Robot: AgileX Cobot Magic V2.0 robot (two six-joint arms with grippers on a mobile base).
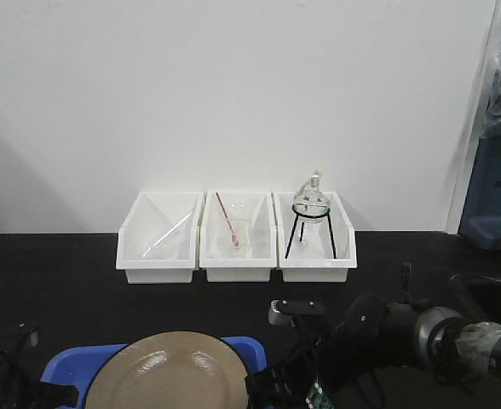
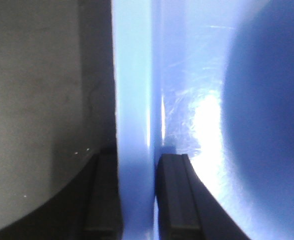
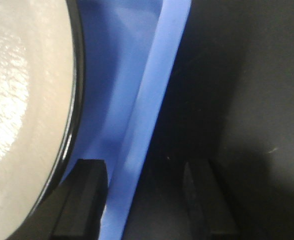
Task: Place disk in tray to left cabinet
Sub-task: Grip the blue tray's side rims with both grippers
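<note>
The disk (image 1: pixel 169 375) lies in the tray (image 1: pixel 71 362) at the bottom of the front view, left of centre, on the dark worktop (image 1: pixel 63 290). The step in hand is therefore judged to be the two-armed grasp of the tray, before any lift. The cabinet is partly seen at the right edge of the front view.

In the left wrist view the tray's rim runs up the middle of the frame. The left fingers (image 2: pixel 177 200) are set against it on both sides at the bottom — clamped on the rim, with no gap to be made out.

In the right wrist view the right fingers (image 3: pixel 84 200) are apart. One is set at the rim's inner side, beside the disk's black edge, while the other stands clear of the outer side, over the worktop. The rim is straddled, not gripped.

The next move is judged to call for the right fingers to be closed on the rim. An even lift by both arms would follow — so that the disk is kept from sliding.
</note>
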